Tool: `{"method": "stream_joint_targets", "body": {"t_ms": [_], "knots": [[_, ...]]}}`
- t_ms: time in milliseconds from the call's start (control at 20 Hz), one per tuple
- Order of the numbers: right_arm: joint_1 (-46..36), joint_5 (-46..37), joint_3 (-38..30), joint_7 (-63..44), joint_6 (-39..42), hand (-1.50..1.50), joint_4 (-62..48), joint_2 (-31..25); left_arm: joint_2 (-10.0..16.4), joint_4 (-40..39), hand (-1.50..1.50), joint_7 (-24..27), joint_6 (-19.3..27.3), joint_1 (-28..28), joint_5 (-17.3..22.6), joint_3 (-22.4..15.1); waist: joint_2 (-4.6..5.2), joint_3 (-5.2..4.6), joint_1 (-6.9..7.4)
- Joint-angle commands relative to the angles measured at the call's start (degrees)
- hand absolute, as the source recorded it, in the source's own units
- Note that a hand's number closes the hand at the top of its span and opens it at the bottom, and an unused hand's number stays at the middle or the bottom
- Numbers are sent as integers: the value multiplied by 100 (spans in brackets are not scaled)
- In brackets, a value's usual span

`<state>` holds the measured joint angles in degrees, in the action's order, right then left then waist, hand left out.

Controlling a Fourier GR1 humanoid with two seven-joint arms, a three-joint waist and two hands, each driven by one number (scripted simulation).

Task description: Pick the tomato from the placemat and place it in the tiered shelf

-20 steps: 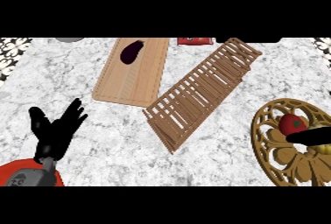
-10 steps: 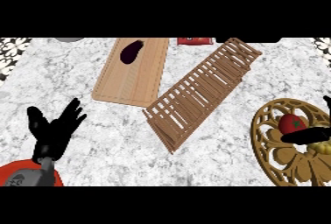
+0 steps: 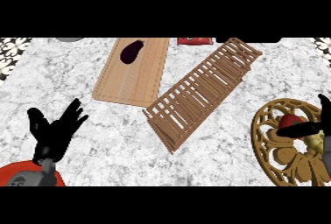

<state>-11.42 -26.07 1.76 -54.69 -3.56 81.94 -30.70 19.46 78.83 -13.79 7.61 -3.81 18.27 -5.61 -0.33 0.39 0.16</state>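
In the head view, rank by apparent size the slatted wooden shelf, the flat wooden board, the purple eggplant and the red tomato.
1. slatted wooden shelf
2. flat wooden board
3. dark purple eggplant and red tomato: look alike; the right hand partly covers the tomato.

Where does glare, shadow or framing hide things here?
Head view: even light, no glare on the counter; no shadow hides anything; the right hand covers part of the tomato, and the frame's right edge cuts the placemat.

Bare counter (image 3: 233, 131) between shelf (image 3: 203, 94) and placemat (image 3: 292, 164)
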Motion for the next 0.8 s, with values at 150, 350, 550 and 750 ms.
{"method": "stream_joint_targets", "body": {"t_ms": [150,350,550,750], "knots": [[-356,-303,-217,407,-11,-150,-546,320,-75,-92,0,-164,-238,165,-65,242,35,-39,9],[-276,13,356,969,846,150,-904,388,-308,-137,0,-192,0,-9,-272,-28,64,-36,67],[-411,-158,197,1440,630,150,-1184,531,-193,-166,0,-46,-280,193,-182,242,40,-39,19],[-230,-312,118,1811,302,150,-1031,680,-458,-421,0,101,-142,71,-359,247,37,-40,-12]]}}
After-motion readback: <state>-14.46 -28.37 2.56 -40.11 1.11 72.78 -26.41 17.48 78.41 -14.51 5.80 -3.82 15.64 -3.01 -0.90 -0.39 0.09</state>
